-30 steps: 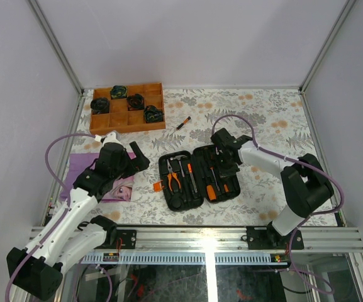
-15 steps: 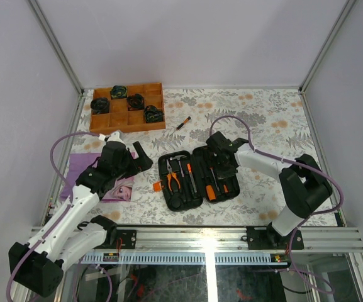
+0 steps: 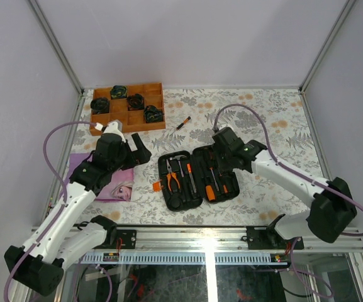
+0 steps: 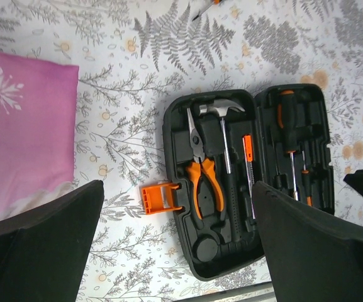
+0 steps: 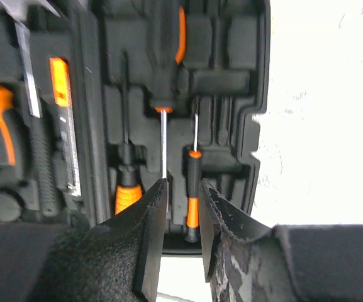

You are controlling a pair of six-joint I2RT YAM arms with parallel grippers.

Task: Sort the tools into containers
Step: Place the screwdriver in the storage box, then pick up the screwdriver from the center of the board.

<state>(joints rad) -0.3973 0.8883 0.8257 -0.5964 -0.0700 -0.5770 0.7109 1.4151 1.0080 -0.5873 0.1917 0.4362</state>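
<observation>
The black tool case (image 3: 168, 200) lies open at the table's middle, its orange latch (image 3: 158, 186) sticking out to the left. Its left half holds orange-handled pliers (image 4: 203, 182) and a hammer (image 4: 222, 110). Screwdrivers (image 3: 211, 190) sit in the right half. My right gripper (image 3: 219, 167) hovers over that half, its jaws slightly apart and empty (image 5: 182, 185). A small orange-and-black screwdriver (image 5: 192, 189) lies in its slot below the gap. My left gripper (image 3: 140, 151) hangs wide open left of the case (image 4: 176, 185). One loose screwdriver (image 3: 182, 123) lies on the table behind the case.
A brown wooden compartment tray (image 3: 121, 119) with dark objects in it stands at the back left. A pink printed cloth (image 3: 109, 182) lies under my left arm. The floral tablecloth (image 3: 275, 119) spreads to the right of the case.
My right gripper's jaws were shut and have parted above the case's right half, and that arm's elbow has swung out to the right. My left gripper has drifted slightly away from the table's near edge.
</observation>
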